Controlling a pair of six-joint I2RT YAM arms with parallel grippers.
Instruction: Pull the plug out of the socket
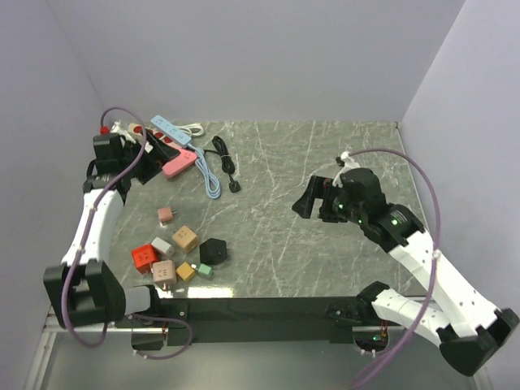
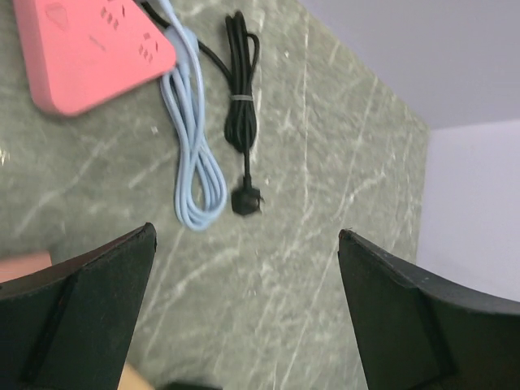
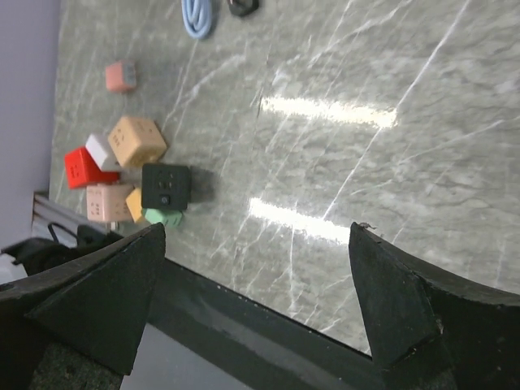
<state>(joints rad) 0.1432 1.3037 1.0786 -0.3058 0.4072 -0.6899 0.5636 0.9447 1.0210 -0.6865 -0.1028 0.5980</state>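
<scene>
A pink power strip (image 1: pixel 180 162) (image 2: pixel 89 49), the socket, lies flat at the back left of the table. A black plug (image 1: pixel 235 186) (image 2: pixel 247 201) on a bundled black cable (image 2: pixel 240 89) lies loose on the stone, apart from the strip and in no socket. My left gripper (image 1: pixel 151 162) (image 2: pixel 246 231) hovers just left of the pink strip, open, with only bare table between its fingers. My right gripper (image 1: pixel 304 204) (image 3: pixel 258 229) hangs over the middle right of the table, open and holding nothing.
A light blue cable (image 1: pixel 211 179) (image 2: pixel 193 154) coils between strip and plug. A blue power strip (image 1: pixel 171 128) and a tan one (image 1: pixel 122 127) lie at the back left. Several adapter cubes, among them red (image 1: pixel 145 257), tan (image 1: pixel 185 237) and black (image 1: pixel 214 250) (image 3: pixel 166 185), cluster at the near left edge.
</scene>
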